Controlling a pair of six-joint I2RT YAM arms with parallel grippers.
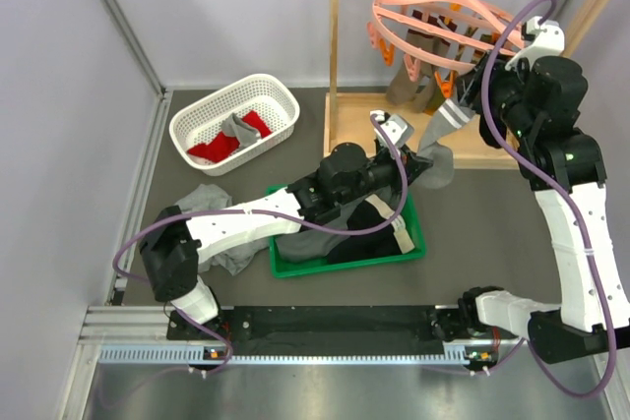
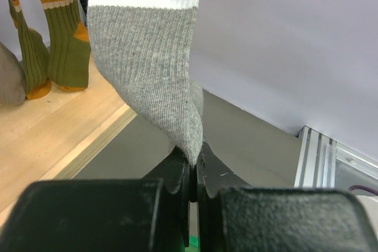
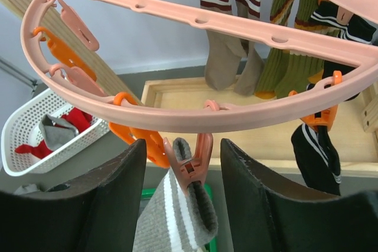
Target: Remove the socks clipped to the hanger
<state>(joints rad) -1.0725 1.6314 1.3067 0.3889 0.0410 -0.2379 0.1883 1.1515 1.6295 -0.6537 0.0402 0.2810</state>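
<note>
The grey sock [image 2: 153, 75] hangs from a clip [image 3: 188, 166] on the hanger [image 3: 177, 119] rim. The left gripper [image 2: 192, 172] is clamped on its heel, below the hanger. The right gripper [image 3: 183, 196] stands parted astride that clip, holding nothing. Recommend squeezing the clip squarely before pulling down.

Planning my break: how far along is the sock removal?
Done: red and grey socks lie in the white basket. In hand: the left gripper pinches the heel of the grey striped sock while the right gripper, open, brackets its clip. Left: tan, olive and black striped socks hang on the hanger.
</note>
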